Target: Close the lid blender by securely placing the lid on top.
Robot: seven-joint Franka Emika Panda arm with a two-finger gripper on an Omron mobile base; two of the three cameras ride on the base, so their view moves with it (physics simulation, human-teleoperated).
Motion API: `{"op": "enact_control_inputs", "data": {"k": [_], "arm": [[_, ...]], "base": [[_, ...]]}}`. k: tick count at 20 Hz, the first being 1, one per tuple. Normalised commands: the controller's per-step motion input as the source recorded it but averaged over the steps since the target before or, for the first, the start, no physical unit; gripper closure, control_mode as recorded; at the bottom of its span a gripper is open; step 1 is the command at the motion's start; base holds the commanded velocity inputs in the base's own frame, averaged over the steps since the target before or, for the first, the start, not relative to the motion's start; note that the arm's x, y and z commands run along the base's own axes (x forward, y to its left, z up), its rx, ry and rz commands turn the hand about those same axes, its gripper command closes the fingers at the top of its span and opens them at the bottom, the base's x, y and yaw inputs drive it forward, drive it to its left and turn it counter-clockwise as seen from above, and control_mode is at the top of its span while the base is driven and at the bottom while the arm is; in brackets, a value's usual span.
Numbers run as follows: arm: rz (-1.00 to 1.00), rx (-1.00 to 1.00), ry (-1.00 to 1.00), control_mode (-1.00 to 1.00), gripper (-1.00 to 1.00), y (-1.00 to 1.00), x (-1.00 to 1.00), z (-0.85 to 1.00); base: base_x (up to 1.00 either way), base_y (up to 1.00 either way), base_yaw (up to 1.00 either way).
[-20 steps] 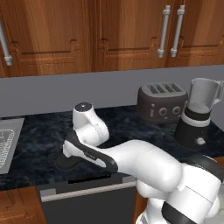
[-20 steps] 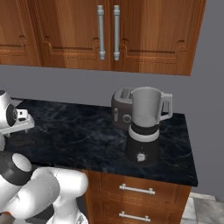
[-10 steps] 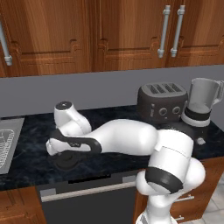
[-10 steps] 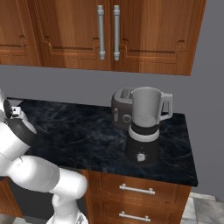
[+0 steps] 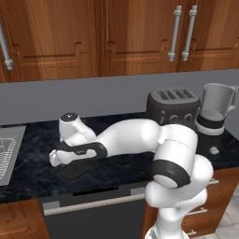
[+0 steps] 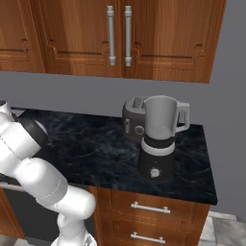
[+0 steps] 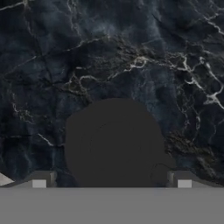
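Note:
The black round lid [image 7: 116, 144] lies flat on the dark marble counter, just ahead of my gripper [image 7: 111, 181], whose fingertips [image 7: 41, 180] stand wide apart on either side of it, open and empty. From the left base camera the lid [image 5: 71, 172] sits near the counter's front edge, under my hand [image 5: 70, 156]. The blender [image 6: 159, 137], a translucent grey jar on a black base, stands uncovered at the right end of the counter [image 5: 214, 122].
A dark slotted toaster [image 5: 172, 106] stands beside the blender, toward the wall. A steel sink [image 5: 7, 151] sits at the far left. Wooden cabinets hang above the counter [image 6: 96, 149].
My arm has swung left over the counter and the hand has come down above the lid. The blender and toaster have not moved.

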Motion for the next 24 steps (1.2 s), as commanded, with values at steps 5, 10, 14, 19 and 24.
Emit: {"op": "enact_control_inputs", "data": {"k": [5, 10, 14, 19, 24], "arm": [[0.01, 0.03, 0.00, -1.00, -1.00, 0.00, -0.06, -0.44], [0.00, 0.02, 0.02, -1.00, -1.00, 0.00, -0.04, -0.14], [0.00, 0.00, 0.06, -1.00, -1.00, 0.00, 0.08, -0.09], [0.00, 0.00, 0.01, -1.00, -1.00, 0.00, 0.08, -0.12], [0.00, 0.00, 0.00, -1.00, -1.00, 0.02, 0.22, -0.07]], "base": [[0.00, 0.00, 0.00], [0.00, 0.00, 0.00], [0.00, 0.00, 0.00], [0.00, 0.00, 0.00], [0.00, 0.00, 0.00]]}}
